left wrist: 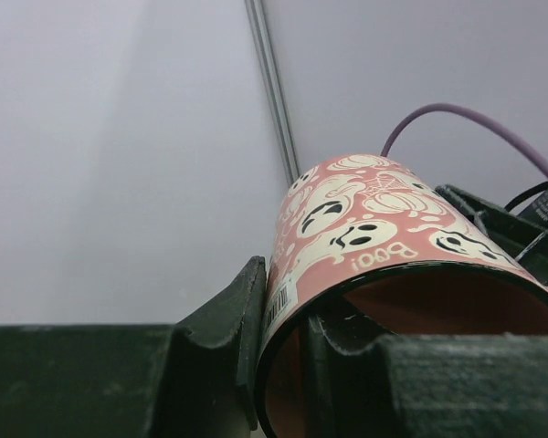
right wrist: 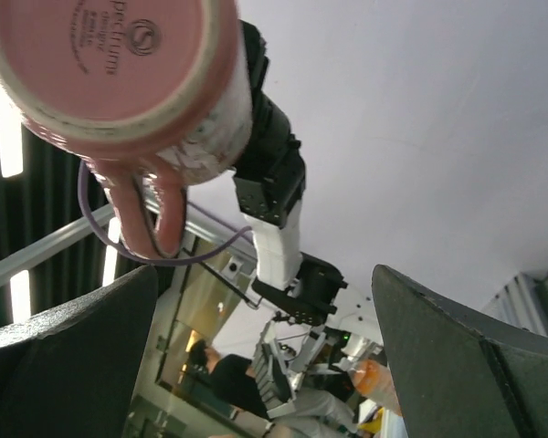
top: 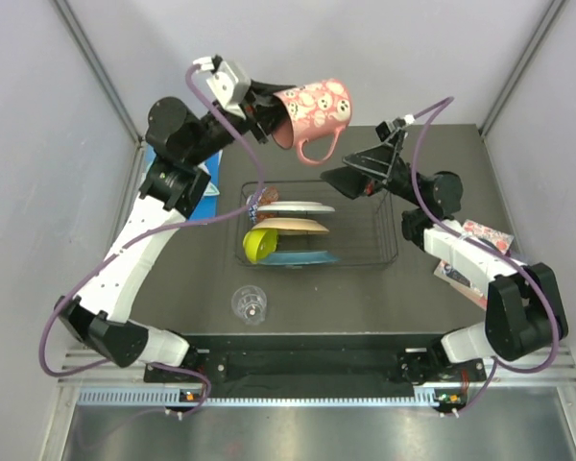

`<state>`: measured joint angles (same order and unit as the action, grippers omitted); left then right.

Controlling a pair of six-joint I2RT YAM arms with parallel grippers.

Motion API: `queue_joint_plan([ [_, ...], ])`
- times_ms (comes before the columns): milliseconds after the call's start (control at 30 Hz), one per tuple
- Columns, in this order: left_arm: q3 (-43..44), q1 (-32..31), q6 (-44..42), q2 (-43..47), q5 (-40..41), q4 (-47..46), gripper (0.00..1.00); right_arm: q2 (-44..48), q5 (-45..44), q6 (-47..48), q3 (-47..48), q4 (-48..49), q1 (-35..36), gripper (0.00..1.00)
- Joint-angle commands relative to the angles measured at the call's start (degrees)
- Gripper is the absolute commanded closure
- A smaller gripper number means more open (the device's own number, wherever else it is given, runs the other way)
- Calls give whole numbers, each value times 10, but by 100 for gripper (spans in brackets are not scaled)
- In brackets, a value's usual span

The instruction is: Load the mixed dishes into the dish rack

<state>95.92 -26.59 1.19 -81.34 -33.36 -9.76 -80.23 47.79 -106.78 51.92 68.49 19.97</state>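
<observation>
My left gripper [top: 275, 119] is raised high over the back of the table, shut on the wall of the pink mug [top: 314, 112], one finger inside the rim and one outside. The left wrist view shows the mug [left wrist: 374, 228] with its ghost print clamped in that gripper [left wrist: 288, 351]. The right gripper [top: 350, 165] stands open just below and right of the mug, holding nothing. From the right wrist, the mug's base [right wrist: 119, 64] is at upper left, beyond the open gripper [right wrist: 269, 365]. The dish rack [top: 376, 242] holds a white plate [top: 296, 207], a cream plate [top: 293, 226], a teal plate [top: 305, 256] and a lime-green bowl [top: 258, 245]. The small clear glass [top: 250, 304] stands on the table in front of the rack.
A printed card [top: 482, 237] lies at the right by the right arm. A blue-teal item [top: 207, 182] lies under the left arm at the table's left edge. Grey walls close in the back and both sides.
</observation>
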Motion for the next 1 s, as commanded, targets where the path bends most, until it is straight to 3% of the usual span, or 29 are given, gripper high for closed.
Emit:
queue_joint_plan([
  [0, -57, -11, -64, 29, 66, -51, 100, 31, -59, -41, -19, 100, 25, 0],
  [267, -72, -18, -51, 48, 90, -46, 100, 87, -70, 30, -27, 44, 50, 0],
  [400, -90, -21, -37, 52, 94, -56, 100, 86, -72, 82, -3, -33, 76, 0],
  [700, -75, -26, -22, 50, 92, -60, 100, 50, -90, 81, -24, 2, 82, 0],
  [900, -68, -28, -14, 47, 91, -56, 100, 32, -128, 142, 3, -56, 84, 1],
  [967, -66, -29, -14, 44, 90, -54, 100, 8, -128, 127, 20, -18, 88, 11],
])
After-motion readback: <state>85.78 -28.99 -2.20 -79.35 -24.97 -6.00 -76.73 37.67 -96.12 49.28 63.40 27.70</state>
